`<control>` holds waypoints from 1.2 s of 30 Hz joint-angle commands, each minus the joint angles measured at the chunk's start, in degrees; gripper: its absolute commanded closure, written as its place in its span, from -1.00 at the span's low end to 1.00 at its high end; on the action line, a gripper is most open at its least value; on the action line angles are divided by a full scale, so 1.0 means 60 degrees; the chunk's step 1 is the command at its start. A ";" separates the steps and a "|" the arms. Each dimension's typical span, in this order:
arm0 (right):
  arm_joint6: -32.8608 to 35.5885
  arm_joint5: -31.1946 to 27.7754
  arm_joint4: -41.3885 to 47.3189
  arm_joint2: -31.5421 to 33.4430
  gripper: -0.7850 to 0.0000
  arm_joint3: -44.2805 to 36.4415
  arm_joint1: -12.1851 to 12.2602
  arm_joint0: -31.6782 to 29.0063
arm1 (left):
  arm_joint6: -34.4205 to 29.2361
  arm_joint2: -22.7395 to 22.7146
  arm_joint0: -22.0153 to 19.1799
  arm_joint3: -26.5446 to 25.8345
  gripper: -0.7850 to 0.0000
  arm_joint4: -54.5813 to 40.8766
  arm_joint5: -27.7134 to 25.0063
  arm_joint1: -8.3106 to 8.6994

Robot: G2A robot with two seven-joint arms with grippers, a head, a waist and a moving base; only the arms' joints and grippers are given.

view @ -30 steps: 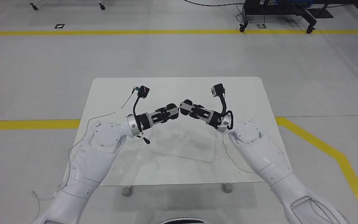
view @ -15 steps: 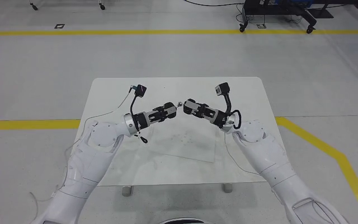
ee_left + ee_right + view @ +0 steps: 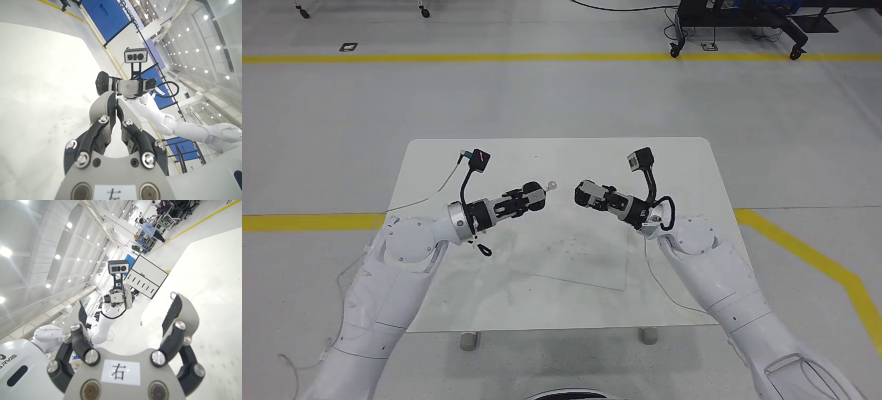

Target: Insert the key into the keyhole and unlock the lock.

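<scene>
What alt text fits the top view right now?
The left gripper holds a small pale object at its tip and faces the right gripper across a gap. Both are above a white table.

A white table (image 3: 662, 160) with rounded corners stands on a pale, glossy floor (image 3: 542, 100). One yellow line (image 3: 542, 57) crosses the floor beyond the table's far edge. Another (image 3: 302, 221) runs level with its middle. A black wheeled cart (image 3: 737, 20) sits past the far right corner. Blue panels (image 3: 111, 20) line the hall, a white cabinet (image 3: 145, 279) stands on the floor beyond the table, and round ceiling lights (image 3: 206, 18) shine overhead.
</scene>
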 commanded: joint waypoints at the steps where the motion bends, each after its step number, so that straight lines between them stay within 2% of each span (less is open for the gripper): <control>1: 0.0000 0.0000 0.0000 0.0000 -1.00 0.0000 0.0000 0.0000 | 0.0000 0.0000 0.0000 0.0000 1.00 0.0000 0.0000 0.0000; 3: -0.0127 0.0016 -0.0364 0.0062 -1.00 0.0005 0.0021 0.0028 | 0.0043 -0.0001 0.0020 0.0003 1.00 0.0012 0.0019 0.0000; 5: -0.1020 0.0053 -0.2032 0.0315 -1.00 -0.0132 0.0098 -0.0046 | 0.0140 -0.0012 0.0156 0.0009 1.00 -0.0023 0.0081 0.0008; 6: -0.1183 0.0088 -0.2358 0.0321 -1.00 -0.0373 0.0116 -0.0236 | 0.0031 -0.0050 0.0182 0.0046 1.00 -0.0183 0.0095 0.0018; 9: 0.0004 0.0107 -0.2516 0.0691 -1.00 -0.0785 0.0313 -0.0519 | -0.0908 -0.0196 0.0117 0.0370 1.00 -0.1134 0.0201 0.0064; 14: 0.2479 0.0031 -0.2781 0.1078 -1.00 -0.1223 0.0629 -0.0754 | -0.3161 -0.0284 -0.0379 0.1107 1.00 -0.2334 0.0259 0.0155; 17: 0.3356 -0.0020 -0.2205 0.1154 -1.00 -0.1243 0.0712 -0.0713 | -0.4120 -0.0207 -0.0623 0.1343 1.00 -0.2603 0.0190 0.0189; 21: 0.4570 0.0166 -0.0908 0.0976 -1.00 -0.1151 0.0743 -0.0533 | -0.4702 -0.0071 -0.0858 0.1534 1.00 -0.2708 0.0115 0.0210; 31: 0.4570 0.0166 -0.0908 0.0976 -1.00 -0.1151 0.0743 -0.0533 | -0.4640 -0.0007 -0.0907 0.1575 1.00 -0.2551 0.0157 0.0220; 36: 0.3327 0.0472 -0.1559 0.0882 -1.00 -0.1403 0.0714 -0.0651 | -0.4578 0.0432 -0.0971 0.1417 1.00 -0.2261 0.0163 0.0184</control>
